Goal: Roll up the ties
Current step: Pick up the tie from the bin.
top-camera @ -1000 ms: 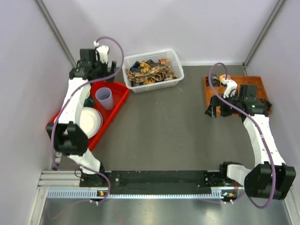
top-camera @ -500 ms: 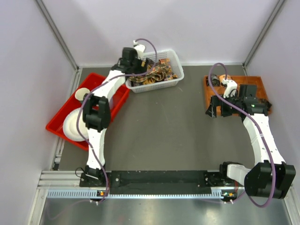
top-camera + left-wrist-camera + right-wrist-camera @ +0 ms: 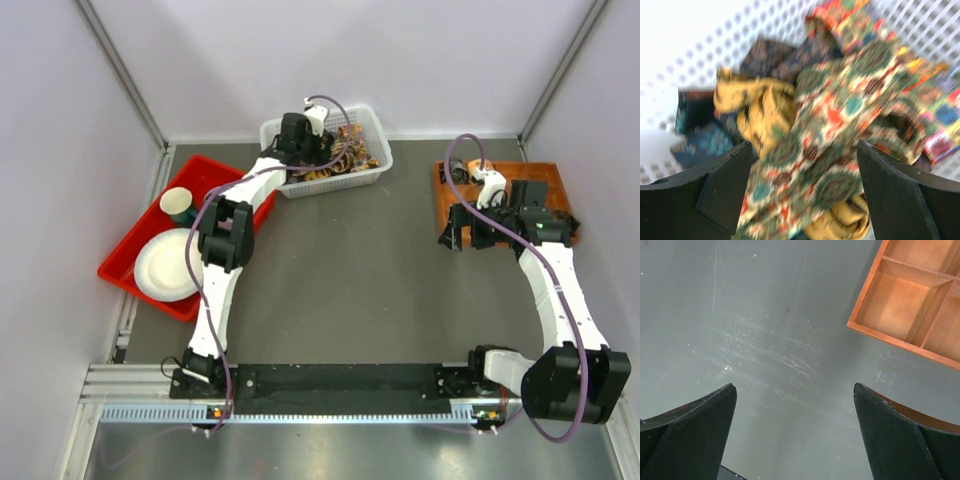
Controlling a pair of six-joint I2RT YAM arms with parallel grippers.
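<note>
Positioning for the pick, I read the left gripper [image 3: 804,145] as spread wide with nothing clamped. The ties [image 3: 335,152] lie heaped in the white basket [image 3: 372,172], directly ahead of its fingertips. The multicoloured paisley tie [image 3: 835,125] sits between the two fingers, its long axis running diagonally from the left finger toward the far right. The right gripper [image 3: 794,386], likewise apart and empty, hovers over the table [image 3: 765,315] beside the wooden tray [image 3: 900,305], well apart from the heap. I judge the left arm nearer.
</note>
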